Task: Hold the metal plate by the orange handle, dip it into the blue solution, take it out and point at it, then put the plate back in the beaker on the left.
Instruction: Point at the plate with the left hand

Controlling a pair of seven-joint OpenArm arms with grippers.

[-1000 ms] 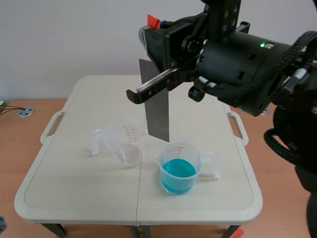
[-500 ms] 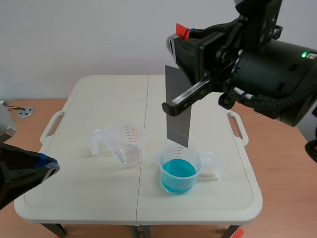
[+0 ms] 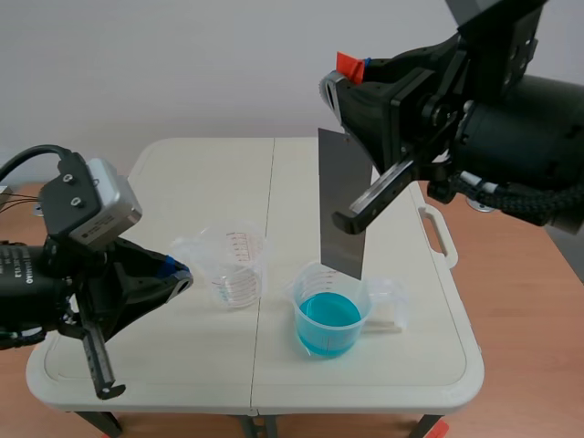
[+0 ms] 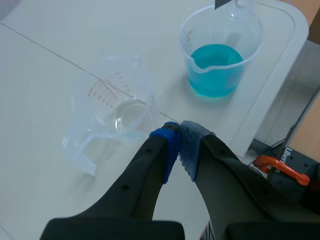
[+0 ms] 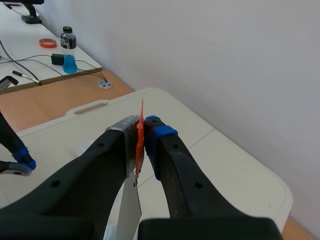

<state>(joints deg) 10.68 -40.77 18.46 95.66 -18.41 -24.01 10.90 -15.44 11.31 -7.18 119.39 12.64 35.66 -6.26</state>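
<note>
Hovering low over the table (image 3: 182, 182), the left gripper (image 4: 176, 131) has its fingers pressed together on nothing, tips just beside the empty beaker (image 3: 234, 266). Right of that stands the blue beaker (image 3: 330, 315). The plate (image 3: 341, 205) hangs upright above it, its lower edge about level with the rim and clear of the liquid. The right gripper (image 5: 143, 132) clamps the orange handle (image 3: 349, 64) at the plate's top.
</note>
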